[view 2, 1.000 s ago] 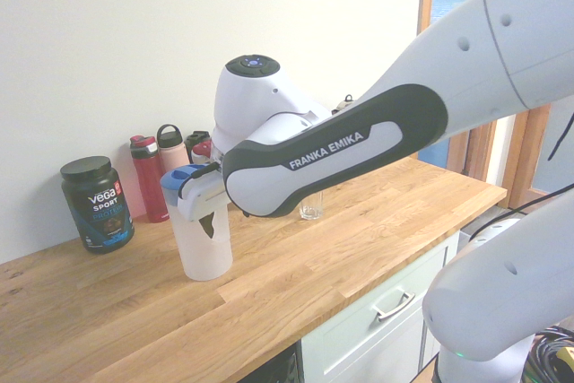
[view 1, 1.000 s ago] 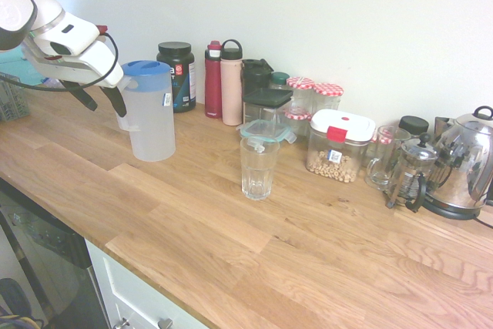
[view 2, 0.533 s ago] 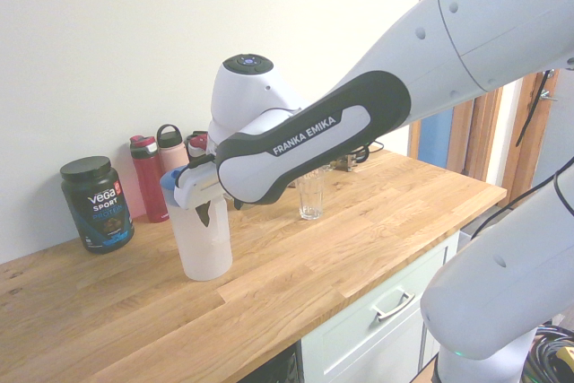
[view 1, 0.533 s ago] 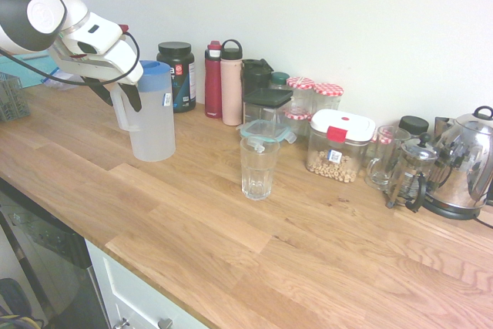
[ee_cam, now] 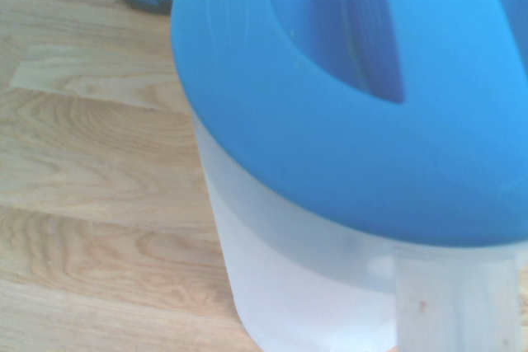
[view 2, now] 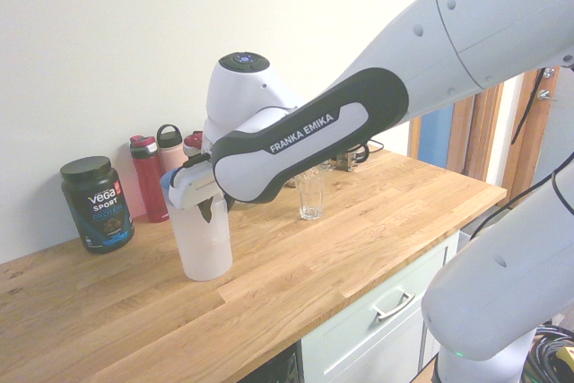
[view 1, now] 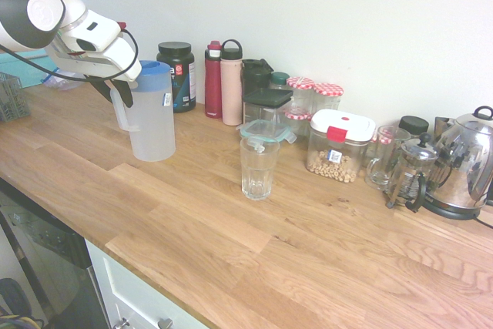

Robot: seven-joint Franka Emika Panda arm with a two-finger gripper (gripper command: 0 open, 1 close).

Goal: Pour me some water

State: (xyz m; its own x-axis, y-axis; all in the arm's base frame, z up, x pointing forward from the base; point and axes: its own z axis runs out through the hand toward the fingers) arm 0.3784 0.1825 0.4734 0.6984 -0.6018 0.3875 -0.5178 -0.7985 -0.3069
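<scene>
A frosted plastic jug [view 1: 152,125] with a blue lid stands upright on the wooden counter [view 1: 231,236], left of centre. It also shows in the second exterior view [view 2: 204,244] and fills the wrist view [ee_cam: 330,121]. My gripper [view 1: 115,95] comes in from the left at the jug's handle, fingers closing on either side of it, just under the lid. An empty-looking clear glass [view 1: 259,169] stands alone to the right of the jug, well apart from it. The water cannot be made out through the jug's cloudy wall.
Along the wall stand a black tub [view 1: 176,75], a red bottle [view 1: 213,82], a pink bottle [view 1: 231,86], lidded jars, a chickpea box [view 1: 339,148], a French press [view 1: 412,175] and a kettle [view 1: 466,163]. The counter's front edge drops off below.
My gripper moved right onto the jug's handle and its fingers are drawing together around it. The jug and the glass have stayed in place.
</scene>
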